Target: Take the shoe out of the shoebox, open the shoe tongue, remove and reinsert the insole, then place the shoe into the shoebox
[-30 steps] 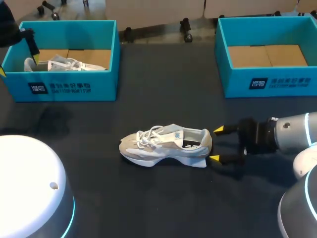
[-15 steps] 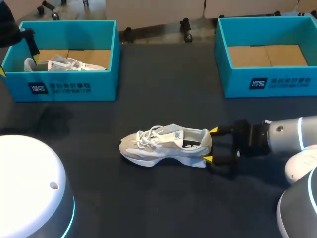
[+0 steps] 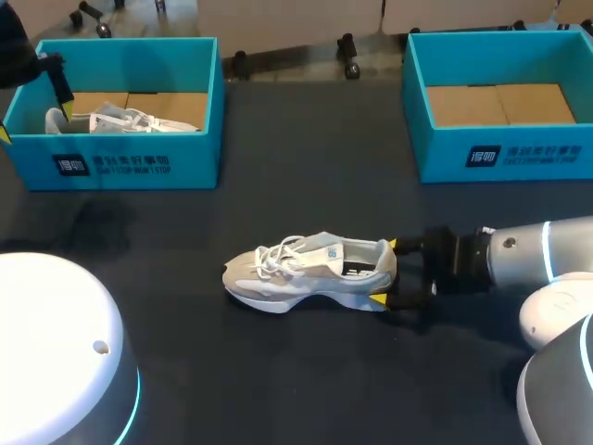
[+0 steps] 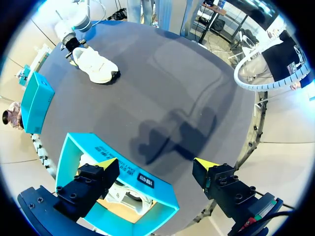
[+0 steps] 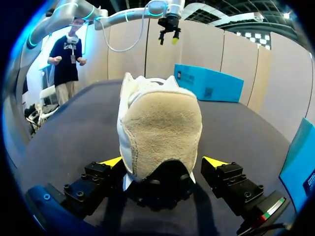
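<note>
R gripper point(image 3: 384, 273) jaws spread, straddling the heel of the shoe point(image 3: 310, 271), not pinching it yet afaict. Shoe's upright mid-table point(image 3: 306, 167), toward the front edge. Imo centre on the heel b4 closing, squeeze gently. L gripper point(image 4: 156, 163) spread too, over the far-left-corner box point(image 3: 120, 153).

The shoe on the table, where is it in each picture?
Head view: shoe in the middle, heel between fingers of the right pincer.
Left wrist view: shoe far ahead of the left pincer, across the table.
Right wrist view: shoe heel-first between its own pincer's fingers.
Shared landmark: the teal shoebox with a second shoe.
</note>
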Tool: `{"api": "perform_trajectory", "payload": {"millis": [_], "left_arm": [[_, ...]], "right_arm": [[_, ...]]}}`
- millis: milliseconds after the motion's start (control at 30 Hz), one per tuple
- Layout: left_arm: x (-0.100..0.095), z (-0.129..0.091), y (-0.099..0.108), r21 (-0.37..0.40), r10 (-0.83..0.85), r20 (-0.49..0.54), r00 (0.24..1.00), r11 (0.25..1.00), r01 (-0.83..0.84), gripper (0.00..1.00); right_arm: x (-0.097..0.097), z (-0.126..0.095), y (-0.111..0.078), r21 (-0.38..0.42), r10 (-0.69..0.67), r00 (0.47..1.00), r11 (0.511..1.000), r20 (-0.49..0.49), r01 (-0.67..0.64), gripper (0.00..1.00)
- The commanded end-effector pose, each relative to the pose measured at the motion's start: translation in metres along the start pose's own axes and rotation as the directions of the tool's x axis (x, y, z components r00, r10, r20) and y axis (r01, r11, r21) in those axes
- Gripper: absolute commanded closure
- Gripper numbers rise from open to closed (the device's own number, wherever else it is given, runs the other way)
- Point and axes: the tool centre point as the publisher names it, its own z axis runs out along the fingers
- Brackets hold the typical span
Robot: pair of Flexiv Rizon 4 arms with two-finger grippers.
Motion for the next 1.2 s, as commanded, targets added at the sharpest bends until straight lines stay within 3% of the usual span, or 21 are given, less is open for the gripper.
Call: {"api": "perform_trajectory", "payload": {"millis": [33, 267, 500, 700, 833, 1200], "left_arm": [[0.000, 0.000, 0.000, -0.001, 0.000, -0.002, 1.000, 1.000, 0.000, 0.00], [0.000, 0.000, 0.000, -0.001, 0.000, -0.002, 1.000, 1.000, 0.000, 0.00], [0.000, 0.000, 0.000, -0.001, 0.000, -0.002, 1.000, 1.000, 0.000, 0.00], [0.000, 0.000, 0.000, -0.001, 0.000, -0.002, 1.000, 1.000, 0.000, 0.00], [0.000, 0.000, 0.000, -0.001, 0.000, -0.002, 1.000, 1.000, 0.000, 0.00], [0.000, 0.000, 0.000, -0.001, 0.000, -0.002, 1.000, 1.000, 0.000, 0.00]], "right_arm": [[-0.002, 0.009, -0.004, -0.001, 0.001, 1.000, 1.000, -0.001, -0.001, 0.00], [-0.004, 0.008, -0.004, 0.002, -0.003, 1.000, 1.000, -0.003, 0.003, 0.00], [-0.006, -0.007, -0.002, 0.020, -0.022, 1.000, 1.000, 0.008, 0.022, 0.00], [-0.011, -0.012, 0.001, 0.024, -0.044, 0.998, 0.999, -0.043, 0.045, 0.00], [-0.013, -0.013, 0.003, 0.017, -0.058, 0.990, 0.998, -0.126, 0.060, 0.00], [-0.019, -0.009, 0.006, 0.009, -0.078, 0.980, 0.997, -0.185, 0.081, 0.00]]}}
